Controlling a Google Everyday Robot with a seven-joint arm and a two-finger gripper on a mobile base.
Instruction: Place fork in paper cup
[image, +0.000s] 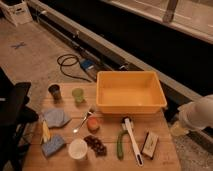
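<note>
On the wooden table (165, 156), left of centre, the fork (82, 122) is laid slantwise, just beside an orange round object (93, 125). The paper cup (78, 148) is set upright nearer the front edge, close to the fork but apart from it. The gripper (178, 129) is held off the table's right edge, below the yellow bin (130, 102), well apart from the fork. Whether it is opened or closed, or holds anything, cannot be told.

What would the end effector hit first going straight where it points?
Hanging off the right edge of the table, the end effector seems aimed mostly downward; probably the floor or the table's edge first, depth unclear.
</note>
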